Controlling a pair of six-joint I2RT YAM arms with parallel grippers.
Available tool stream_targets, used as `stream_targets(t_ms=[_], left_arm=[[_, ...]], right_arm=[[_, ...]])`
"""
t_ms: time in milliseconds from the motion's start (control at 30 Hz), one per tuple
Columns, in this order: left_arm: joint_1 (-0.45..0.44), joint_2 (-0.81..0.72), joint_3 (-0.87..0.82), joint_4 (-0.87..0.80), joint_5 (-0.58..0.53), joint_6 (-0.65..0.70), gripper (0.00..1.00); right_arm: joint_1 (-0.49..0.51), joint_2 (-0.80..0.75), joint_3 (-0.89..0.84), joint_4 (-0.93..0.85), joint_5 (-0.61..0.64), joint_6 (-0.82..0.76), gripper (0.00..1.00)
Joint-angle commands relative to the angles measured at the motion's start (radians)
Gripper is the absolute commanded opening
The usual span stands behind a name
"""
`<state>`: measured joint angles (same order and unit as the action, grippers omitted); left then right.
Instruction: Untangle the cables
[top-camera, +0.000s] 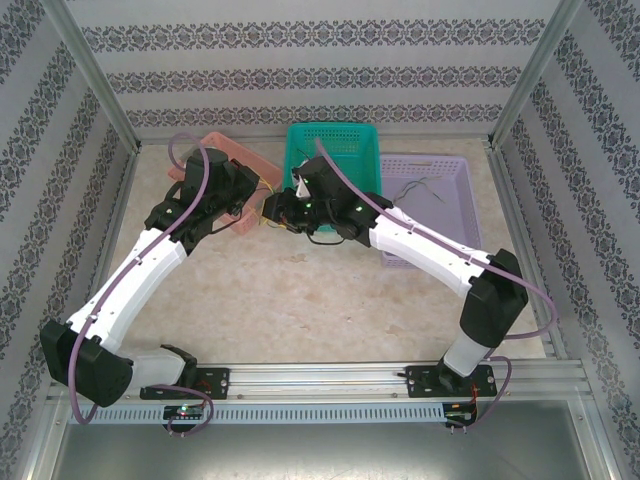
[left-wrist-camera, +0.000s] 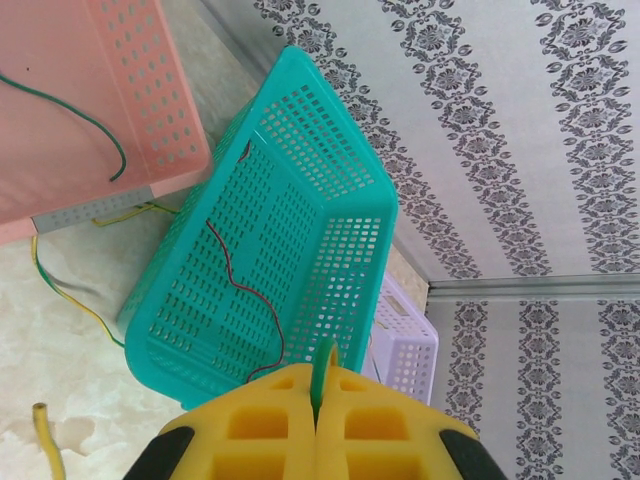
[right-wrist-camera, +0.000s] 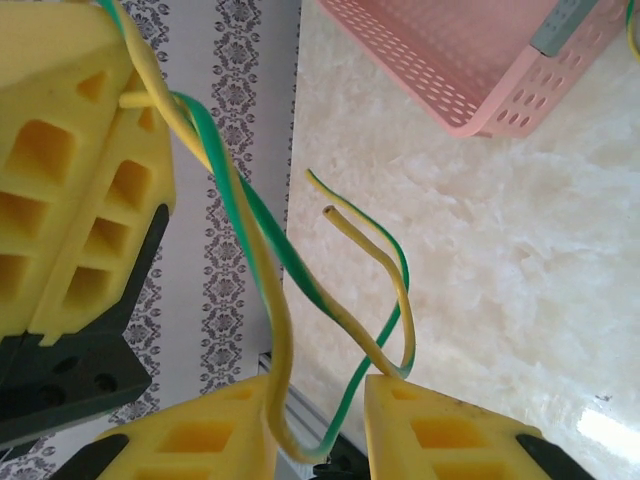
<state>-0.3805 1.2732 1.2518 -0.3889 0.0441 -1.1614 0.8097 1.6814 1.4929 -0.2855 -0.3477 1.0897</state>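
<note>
**Op:** Between pink basket (top-camera: 232, 160) and teal basket (top-camera: 335, 150), above the tabletop (right-wrist-camera: 500, 250), the yellow-green cables (right-wrist-camera: 275, 300) hang. Left gripper (left-wrist-camera: 320, 385) has its pads pressed together, pinching a strand. Right gripper (right-wrist-camera: 318, 395) has its jaws apart, and I see the loop running loose through the gap.

**Obs:** Handling?

**Op:** Light, limp and slick, I judge. I'd grip near the free ends. Long axis runs gripper to gripper, and the ends curl back up from the right gripper.

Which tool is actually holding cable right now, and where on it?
Left tool is shut on the yellow and green cables, pinched at a bend away from their ends; a small green loop pokes past. They loop through the open gap of the right tool, unclamped.
</note>
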Motion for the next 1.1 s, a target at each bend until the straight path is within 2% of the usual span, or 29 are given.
stream_targets(t_ms=[0,100,167,233,333,467,600,767,867,933,1000,1067], left_arm=[[-0.021,-0.001,0.028,-0.009,-0.001,-0.025,0.0],[-0.025,-0.003,0.029,-0.025,-0.003,-0.024,0.0],[-0.025,-0.009,0.026,-0.032,-0.007,-0.013,0.0],[-0.024,-0.014,0.033,-0.048,-0.032,0.023,0.0],[-0.008,-0.006,0.07,-0.068,-0.041,0.118,0.0],[0.016,0.037,0.144,-0.096,0.015,0.314,0.0],[0.021,0.083,0.224,-0.152,0.122,0.533,0.0],[0.026,0.089,0.253,-0.189,0.271,0.709,0.0],[0.046,0.098,0.275,-0.197,0.381,0.716,0.0],[0.059,0.119,0.299,-0.199,0.452,0.664,0.0],[0.077,0.153,0.314,-0.163,0.551,0.539,0.0],[0.077,0.172,0.311,-0.099,0.601,0.408,0.0]], right_arm=[[0.008,0.017,0.043,-0.008,0.033,-0.031,0.29],[0.008,0.026,0.057,0.004,0.035,-0.053,0.23],[0.008,0.028,0.074,-0.005,0.028,-0.086,0.09],[0.007,0.011,0.081,-0.026,0.012,-0.134,0.0],[-0.001,-0.033,0.075,-0.1,-0.02,-0.207,0.0],[-0.061,-0.086,0.029,-0.17,-0.161,-0.253,0.0],[-0.153,-0.114,0.001,-0.21,-0.312,-0.307,0.0],[-0.256,-0.099,0.013,-0.269,-0.471,-0.416,0.0],[-0.299,-0.082,0.033,-0.373,-0.478,-0.553,0.0],[-0.311,-0.068,0.049,-0.432,-0.447,-0.649,0.0],[-0.313,-0.054,0.047,-0.439,-0.421,-0.706,0.0],[-0.304,-0.033,0.035,-0.413,-0.427,-0.725,0.0]])
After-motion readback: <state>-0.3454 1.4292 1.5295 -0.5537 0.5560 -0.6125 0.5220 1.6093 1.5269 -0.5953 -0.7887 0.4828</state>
